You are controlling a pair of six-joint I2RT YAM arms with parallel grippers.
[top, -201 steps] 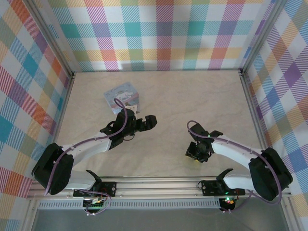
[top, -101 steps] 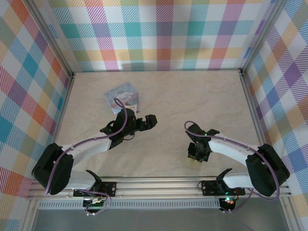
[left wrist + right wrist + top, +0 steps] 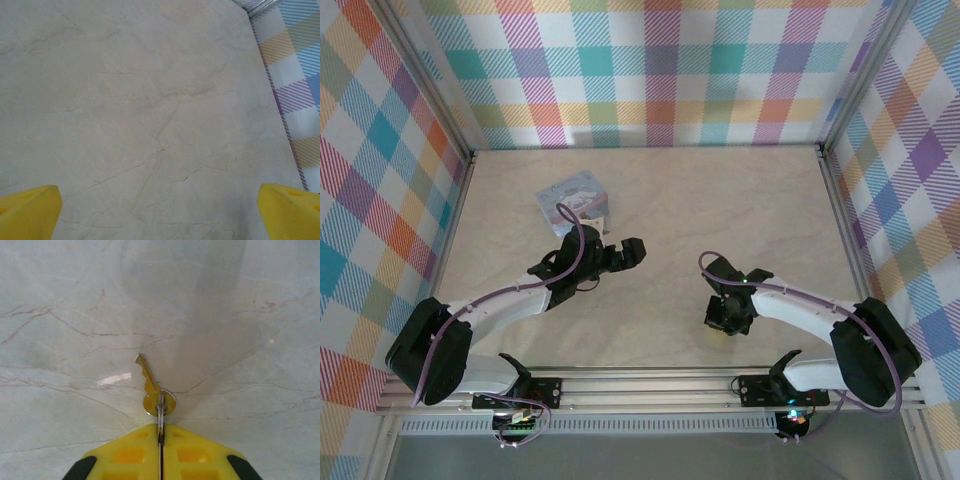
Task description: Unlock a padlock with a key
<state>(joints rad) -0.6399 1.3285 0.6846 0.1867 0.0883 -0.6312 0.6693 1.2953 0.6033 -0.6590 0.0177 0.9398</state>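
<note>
A small brass key [image 3: 148, 382] lies on the marble tabletop, its blade pointing away from me. A thin metal ring [image 3: 160, 416] passes through its round head. My right gripper [image 3: 161, 434] is shut on that ring, the yellow fingers pressed together just behind the key's head. From above, the right gripper [image 3: 725, 323] is low over the table at the near right. My left gripper [image 3: 623, 256] hovers open near the table's middle, its yellow fingertips [image 3: 30, 210] wide apart over bare marble. The padlock is out of view.
A pale blue printed tin box [image 3: 574, 200] stands at the back left, just beyond the left arm. Plaid walls close off three sides, with metal rails [image 3: 835, 210] along the table's edges.
My right gripper has closed onto the key's ring. The left arm has not moved.
</note>
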